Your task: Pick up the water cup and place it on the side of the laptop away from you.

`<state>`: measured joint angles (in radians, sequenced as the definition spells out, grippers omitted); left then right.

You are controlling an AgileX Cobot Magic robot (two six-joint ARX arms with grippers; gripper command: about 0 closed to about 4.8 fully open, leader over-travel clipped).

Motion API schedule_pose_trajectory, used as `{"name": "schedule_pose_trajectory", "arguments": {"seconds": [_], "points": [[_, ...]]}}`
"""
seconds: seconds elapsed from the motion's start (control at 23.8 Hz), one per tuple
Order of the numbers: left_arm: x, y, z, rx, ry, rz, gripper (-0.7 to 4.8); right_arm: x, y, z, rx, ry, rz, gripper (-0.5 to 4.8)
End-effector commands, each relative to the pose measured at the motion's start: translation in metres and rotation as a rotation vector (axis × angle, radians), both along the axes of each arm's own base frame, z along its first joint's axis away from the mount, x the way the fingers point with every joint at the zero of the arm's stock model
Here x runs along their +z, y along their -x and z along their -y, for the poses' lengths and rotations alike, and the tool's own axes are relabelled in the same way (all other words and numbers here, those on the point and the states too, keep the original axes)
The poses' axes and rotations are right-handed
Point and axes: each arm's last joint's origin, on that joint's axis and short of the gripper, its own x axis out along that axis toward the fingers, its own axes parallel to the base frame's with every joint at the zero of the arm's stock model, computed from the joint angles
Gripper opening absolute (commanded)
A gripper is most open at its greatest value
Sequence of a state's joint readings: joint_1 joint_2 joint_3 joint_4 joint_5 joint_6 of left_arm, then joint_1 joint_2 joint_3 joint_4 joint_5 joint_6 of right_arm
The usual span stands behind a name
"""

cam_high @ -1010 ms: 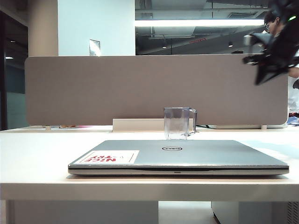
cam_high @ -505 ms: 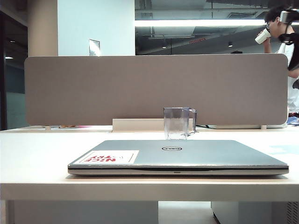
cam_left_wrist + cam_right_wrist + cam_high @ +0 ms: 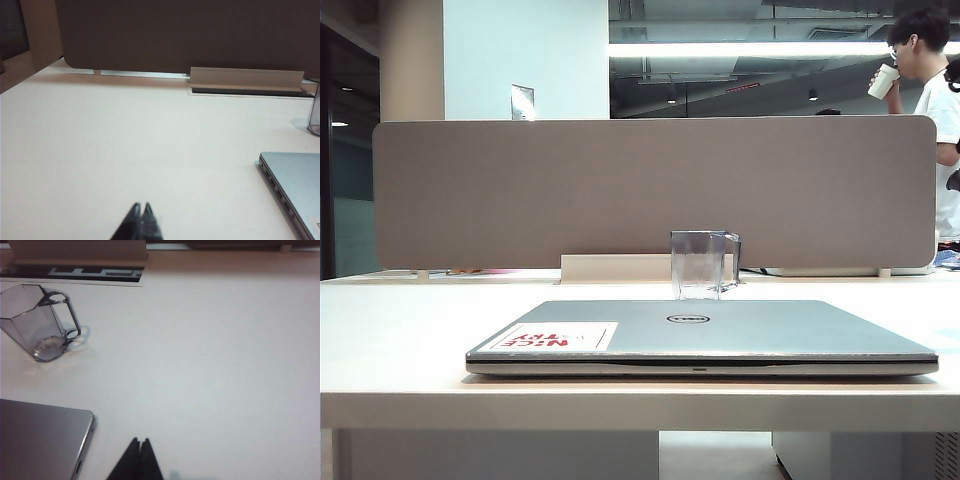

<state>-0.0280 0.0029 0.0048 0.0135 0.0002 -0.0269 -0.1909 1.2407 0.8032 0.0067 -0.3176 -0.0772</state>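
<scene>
Water cup [image 3: 703,264] upright behind laptop [image 3: 705,335], left gripper [image 3: 140,211] and right gripper [image 3: 140,445] fingers closed, empty, above table [image 3: 400,330].

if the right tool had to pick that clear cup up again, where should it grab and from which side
Probably the straight walls of the water cup, coming down from above. It stands upright and open-topped on the table beyond the laptop. Its handle juts out toward the right tool, which is shut and clear of it. The left tool is shut too, away over bare table.
</scene>
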Motion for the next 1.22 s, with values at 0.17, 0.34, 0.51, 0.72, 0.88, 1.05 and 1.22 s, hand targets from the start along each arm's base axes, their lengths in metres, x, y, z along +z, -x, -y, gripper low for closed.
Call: {"name": "schedule_pose_trajectory", "arguments": {"seconds": [0.17,0.34,0.51,0.72,0.88,1.05,1.22], "points": [[0.002,0.000,0.000,-0.006,0.000,0.010,-0.06,0.000,0.033,-0.006,-0.031,-0.049,0.098,-0.02],[0.002,0.000,0.000,-0.006,0.000,0.010,-0.05,-0.006,0.052,-0.012,-0.020,-0.047,0.118,-0.02],[0.002,0.000,0.000,-0.006,0.000,0.010,-0.06,-0.021,0.075,-0.018,-0.037,-0.127,0.115,-0.02],[0.002,0.000,0.000,-0.005,0.000,0.010,-0.05,-0.036,0.097,-0.034,-0.030,-0.128,0.133,-0.02],[0.002,0.000,0.000,-0.004,0.000,0.010,-0.06,-0.056,0.122,-0.049,0.008,-0.109,0.218,-0.02],[0.002,0.000,0.000,-0.005,0.000,0.010,-0.05,-0.073,0.134,-0.048,-0.058,-0.089,0.249,-0.02],[0.002,0.000,0.000,-0.006,0.000,0.009,-0.06,-0.082,0.142,-0.046,-0.094,-0.082,0.282,-0.02]]}}
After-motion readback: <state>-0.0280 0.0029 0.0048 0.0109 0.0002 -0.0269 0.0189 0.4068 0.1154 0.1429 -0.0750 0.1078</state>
